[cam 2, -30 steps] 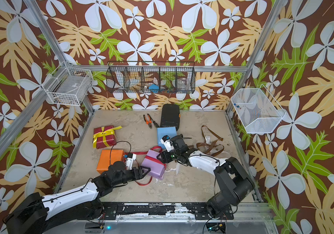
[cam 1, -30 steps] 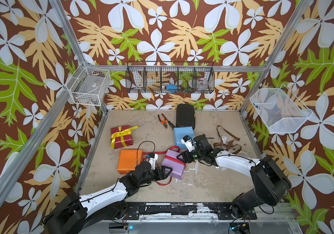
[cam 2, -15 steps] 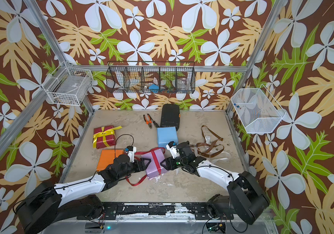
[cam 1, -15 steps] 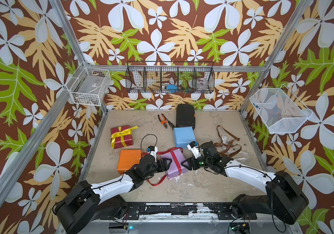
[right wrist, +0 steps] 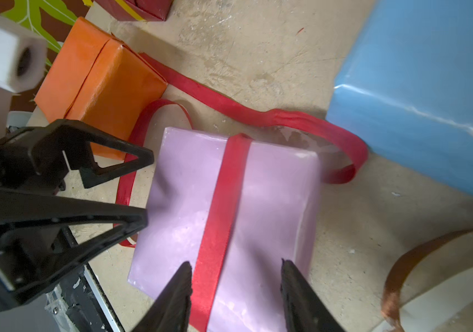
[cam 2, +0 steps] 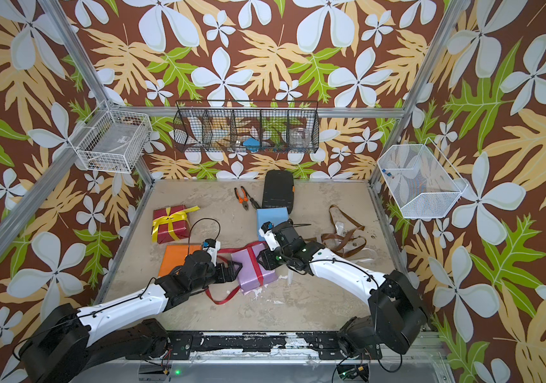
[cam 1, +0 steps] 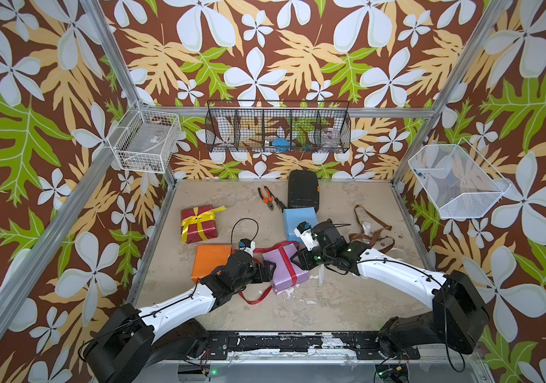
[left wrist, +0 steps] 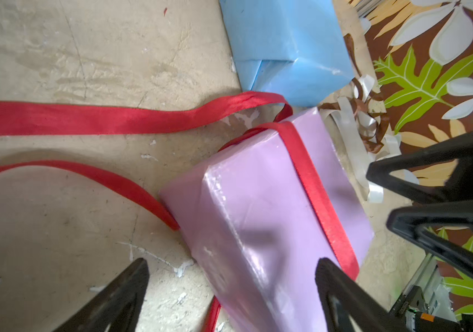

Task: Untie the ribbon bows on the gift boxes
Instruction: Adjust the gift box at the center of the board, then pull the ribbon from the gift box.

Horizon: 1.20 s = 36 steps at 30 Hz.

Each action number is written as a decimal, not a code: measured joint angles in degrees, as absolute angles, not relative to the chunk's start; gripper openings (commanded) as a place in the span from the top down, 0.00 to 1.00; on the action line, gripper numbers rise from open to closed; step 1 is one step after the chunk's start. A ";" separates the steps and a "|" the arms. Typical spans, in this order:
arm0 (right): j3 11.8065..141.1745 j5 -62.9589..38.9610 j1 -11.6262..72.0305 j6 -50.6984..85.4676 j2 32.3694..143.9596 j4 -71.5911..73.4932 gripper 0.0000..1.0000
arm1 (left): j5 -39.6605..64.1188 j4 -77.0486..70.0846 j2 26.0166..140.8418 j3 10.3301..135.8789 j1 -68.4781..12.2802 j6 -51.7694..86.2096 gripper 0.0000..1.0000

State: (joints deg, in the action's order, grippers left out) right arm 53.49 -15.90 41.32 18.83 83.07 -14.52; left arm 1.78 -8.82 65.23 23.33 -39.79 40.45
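You have the lilac box (cam 1: 286, 270) sitting in the lower centre of both top views, just right of the orange box (cam 1: 211, 262) and below the light blue box (cam 1: 299, 220). A claw is set at either side of it, to my eye so that one can steady the box while the other works the red ribbon (right wrist: 223, 218). That ribbon has no bow left: one band runs over the box top, and its tails lie slack on the table, one curling toward the lower left. Your left gripper (left wrist: 231, 261) stands wide, the near corner of the box between its fingers, and it grips nothing; whether it touches the paper I cannot tell. Your right gripper (right wrist: 236, 263) is about half open, its fingers astride the red band on the box top. A gap shows beside the band in the right wrist view, so nothing is pinched yet. The brown and white ribbons (cam 1: 369, 237) lie loose at the right, and the dark red box (cam 1: 198, 223), upper left on the table, has its yellow bow (cam 1: 200, 217) tied — that one looks like what remains.
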 measured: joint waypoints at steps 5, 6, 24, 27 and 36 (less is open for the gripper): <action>57.69 -10.35 45.50 17.56 86.11 -18.15 0.55 | 1.74 -9.74 66.17 22.79 -39.79 40.47 0.18; 58.50 -9.10 46.13 17.45 87.11 -18.98 0.58 | 1.72 -9.91 66.02 22.55 -39.79 40.49 0.19; 69.65 9.43 56.07 15.86 100.16 -25.89 0.72 | 0.27 -13.54 64.60 19.09 -39.79 40.80 0.20; 69.87 11.11 56.27 16.08 101.16 -25.43 0.87 | 0.27 -13.89 64.82 19.09 -39.79 40.84 0.20; 65.60 4.23 51.99 16.43 98.98 -19.46 1.00 | 0.27 -13.93 64.93 19.11 -39.79 40.66 0.18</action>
